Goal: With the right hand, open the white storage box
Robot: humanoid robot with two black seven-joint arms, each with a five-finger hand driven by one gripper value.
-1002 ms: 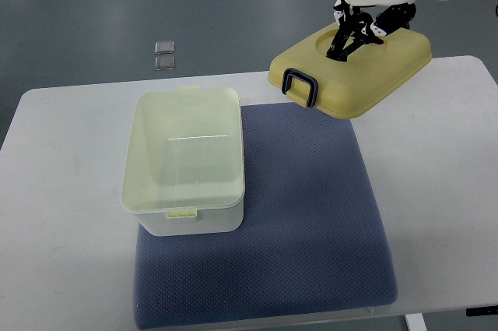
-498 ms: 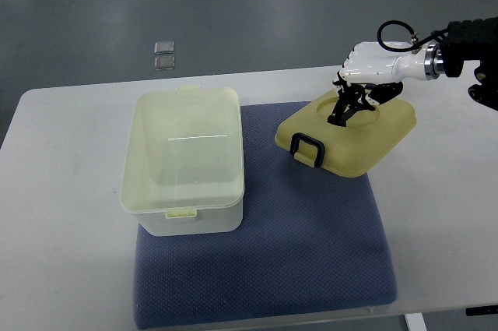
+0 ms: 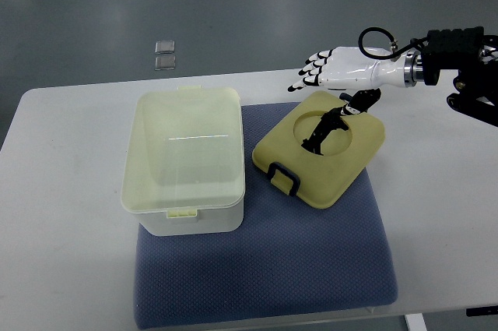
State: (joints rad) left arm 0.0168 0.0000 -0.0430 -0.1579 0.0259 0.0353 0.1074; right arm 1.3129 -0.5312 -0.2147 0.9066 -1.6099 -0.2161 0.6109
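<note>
The white storage box [image 3: 185,161] stands open at the left end of the blue mat [image 3: 311,257], its pale inside showing. Its yellowish lid [image 3: 342,161] lies flat on the mat to the box's right, with a black clasp [image 3: 284,177] at its near corner and a black handle [image 3: 322,130] in its round recess. My right hand [image 3: 331,80] hovers over the lid's far edge with the fingers [image 3: 311,70] spread, holding nothing. The thumb [image 3: 360,100] points down toward the lid. No left arm shows.
The mat lies on a white table [image 3: 443,214]. Two small clear squares [image 3: 164,55] lie on the grey floor beyond the table's far edge. My right forearm [image 3: 436,58] comes in over the table's far right corner.
The lid, carried in the air at the far right, came down and leftward onto the mat. My right hand then let go of its handle and spread its fingers.
</note>
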